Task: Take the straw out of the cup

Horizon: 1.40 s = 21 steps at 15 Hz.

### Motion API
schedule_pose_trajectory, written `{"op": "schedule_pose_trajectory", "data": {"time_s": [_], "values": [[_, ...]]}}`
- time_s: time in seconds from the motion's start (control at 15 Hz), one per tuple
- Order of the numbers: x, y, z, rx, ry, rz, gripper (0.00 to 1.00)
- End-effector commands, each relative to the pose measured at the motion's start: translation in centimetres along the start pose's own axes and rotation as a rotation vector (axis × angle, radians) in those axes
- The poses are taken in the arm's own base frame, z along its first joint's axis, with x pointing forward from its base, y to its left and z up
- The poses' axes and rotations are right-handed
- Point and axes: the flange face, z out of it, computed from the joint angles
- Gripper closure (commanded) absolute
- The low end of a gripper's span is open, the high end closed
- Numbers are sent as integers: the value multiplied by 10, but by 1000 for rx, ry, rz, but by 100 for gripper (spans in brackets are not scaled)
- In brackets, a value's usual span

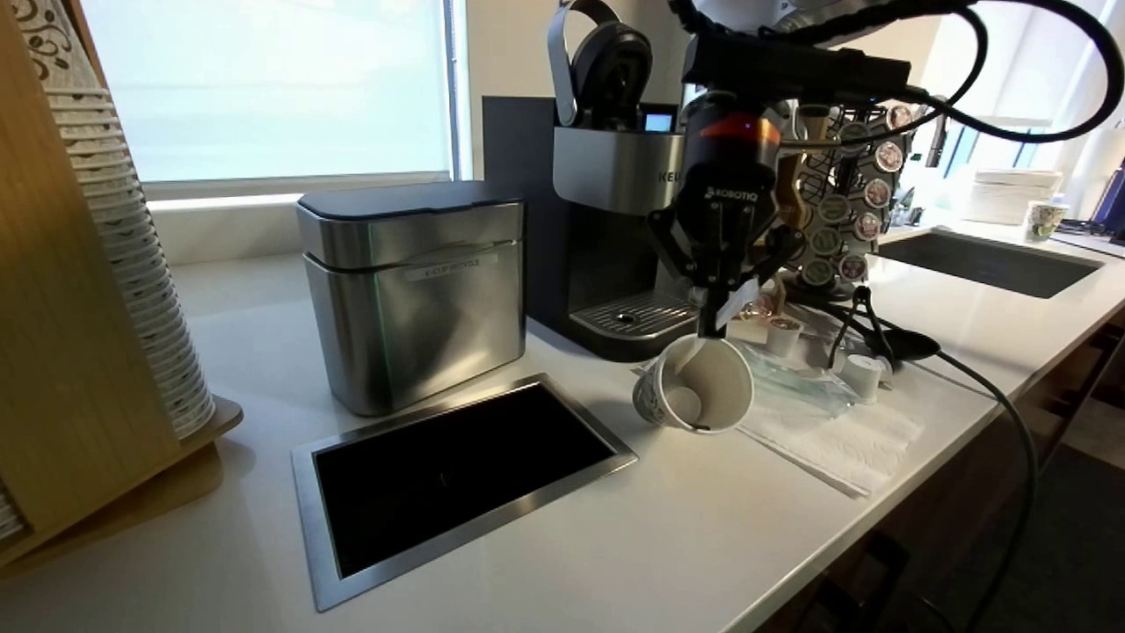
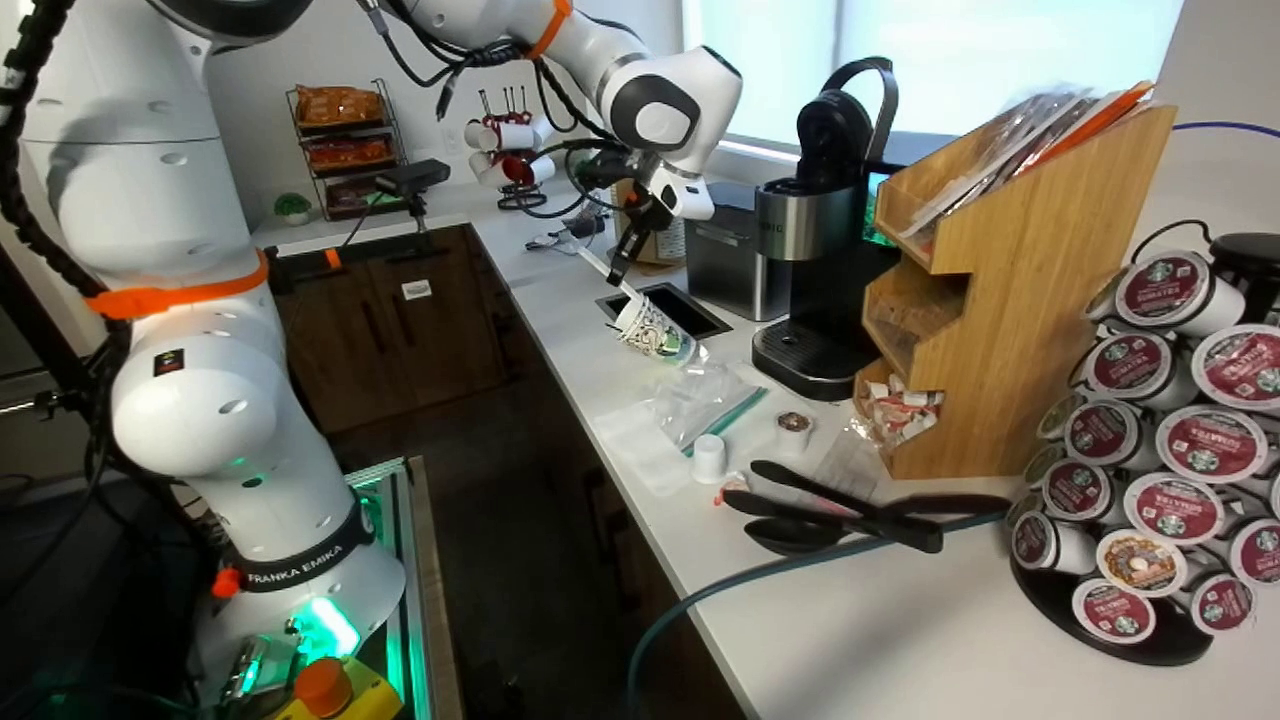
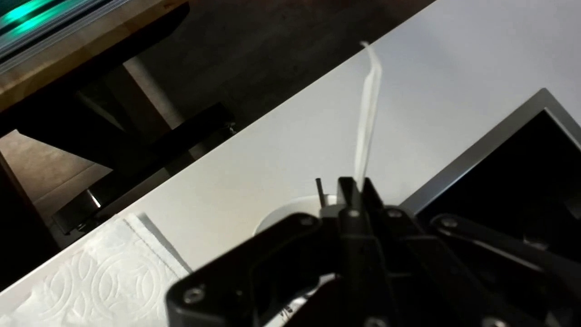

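Observation:
The white paper cup (image 1: 738,396) with green printing is tilted on the counter beside the bin opening, its mouth facing an exterior view. It also shows tilted in an exterior view (image 2: 658,335); in the wrist view part of its rim (image 3: 283,212) shows behind the fingers. The pale straw (image 3: 368,109) sticks out from between my fingertips. My gripper (image 3: 355,184) is shut on the straw at the cup's mouth. In both exterior views the gripper (image 1: 714,330) (image 2: 617,275) is just above the rim. The straw's lower end (image 2: 632,293) reaches to the mouth; how deep is unclear.
A thin dark stick (image 3: 319,190) shows at the cup's rim. The rectangular bin opening (image 1: 562,510), a metal recycle bin (image 1: 422,308) and the coffee machine (image 1: 615,176) stand close by. A plastic bag (image 2: 705,400), paper towel (image 1: 844,440) and black utensils (image 2: 840,510) lie nearby.

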Motion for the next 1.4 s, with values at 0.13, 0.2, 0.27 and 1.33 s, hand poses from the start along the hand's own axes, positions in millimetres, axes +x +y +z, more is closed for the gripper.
{"op": "schedule_pose_trajectory", "data": {"time_s": [0.13,0.2,0.27,1.33], "values": [[2,16,-11,75,28,70,99],[2,18,-12,85,35,77,99],[3,20,-15,92,43,83,99],[-9,19,-36,107,170,30,99]]}}
